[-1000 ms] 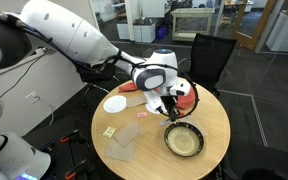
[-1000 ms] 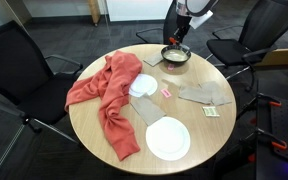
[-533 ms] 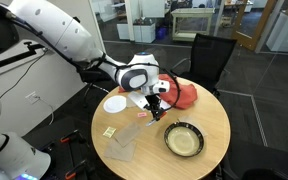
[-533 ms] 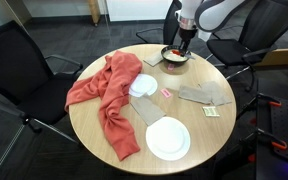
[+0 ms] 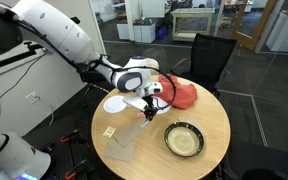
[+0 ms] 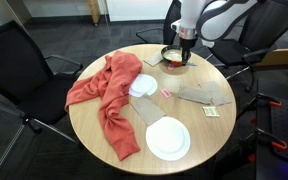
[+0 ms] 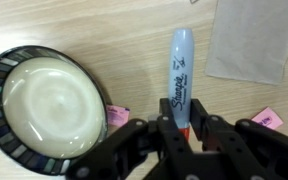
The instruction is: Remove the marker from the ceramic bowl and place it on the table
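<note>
Sharpie marker (image 7: 181,75) out of the ceramic bowl (image 7: 44,52), clamped in my gripper (image 7: 181,128) above the table (image 7: 124,40) | next: I lower slowly until its tip meets wood, away from the pink scraps (image 7: 117,116), then let go.

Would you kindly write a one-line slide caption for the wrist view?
Gripper shut on the marker, held over the table beside the empty ceramic bowl.

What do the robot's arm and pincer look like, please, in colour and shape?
The arm is built of bulky, rounded white segments with dark bands at the joints, and it ends in a rounded white-and-black housing. The pincer is matte black, with two blocky fingers. No markings are legible on it.
</note>
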Controlling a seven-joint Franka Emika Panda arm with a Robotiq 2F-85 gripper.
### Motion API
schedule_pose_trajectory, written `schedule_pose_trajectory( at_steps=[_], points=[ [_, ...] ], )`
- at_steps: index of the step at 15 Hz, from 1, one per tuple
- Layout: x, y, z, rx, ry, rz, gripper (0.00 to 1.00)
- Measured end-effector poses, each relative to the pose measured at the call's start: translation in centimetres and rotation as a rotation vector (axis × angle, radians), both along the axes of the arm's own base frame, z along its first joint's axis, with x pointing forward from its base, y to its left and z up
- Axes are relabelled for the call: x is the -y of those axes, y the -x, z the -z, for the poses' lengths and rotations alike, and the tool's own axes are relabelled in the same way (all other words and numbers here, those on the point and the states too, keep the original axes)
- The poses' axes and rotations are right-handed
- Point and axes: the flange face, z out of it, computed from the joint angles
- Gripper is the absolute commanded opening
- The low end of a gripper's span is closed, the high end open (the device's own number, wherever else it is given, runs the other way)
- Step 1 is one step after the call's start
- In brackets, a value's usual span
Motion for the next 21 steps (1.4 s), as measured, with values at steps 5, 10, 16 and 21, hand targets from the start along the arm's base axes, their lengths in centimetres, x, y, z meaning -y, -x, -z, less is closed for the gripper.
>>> schedule_pose_trajectory(
  at_steps=[5, 10, 16, 21],
  points=[
    [-0.6, -0.3, 2.7, 0.017, -0.011, -0.033, 0.06],
    [-0.6, -0.9, 5.7, 0.03, -0.017, -0.041, 0.06],
    [-0.4, -1.6, 8.2, 0.019, -0.016, -0.043, 0.06],
    [-0.3, -1.6, 9.4, 0.006, -0.015, -0.043, 0.57]
  ],
)
